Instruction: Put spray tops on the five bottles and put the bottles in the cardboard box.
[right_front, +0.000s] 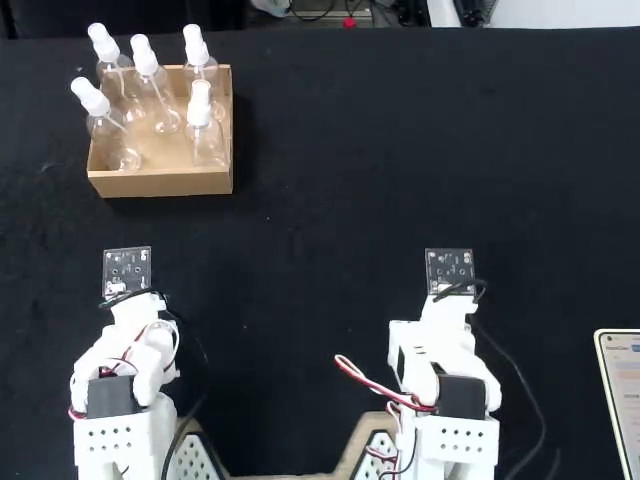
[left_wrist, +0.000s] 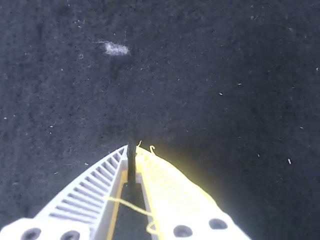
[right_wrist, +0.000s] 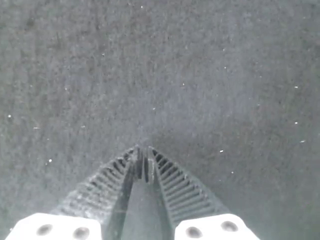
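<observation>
Several clear bottles with white spray tops stand inside the cardboard box at the far left of the table. Both arms are folded back at the near edge, well apart from the box. My left gripper is shut over bare black cloth with nothing between its fingers. My right gripper is likewise shut and holds nothing. From above, the left arm sits at the near left and the right arm at the near right.
The black cloth covers the table between the box and the arms. A white device with a screen lies at the near right edge. A small pale lint speck lies on the cloth ahead of the left gripper.
</observation>
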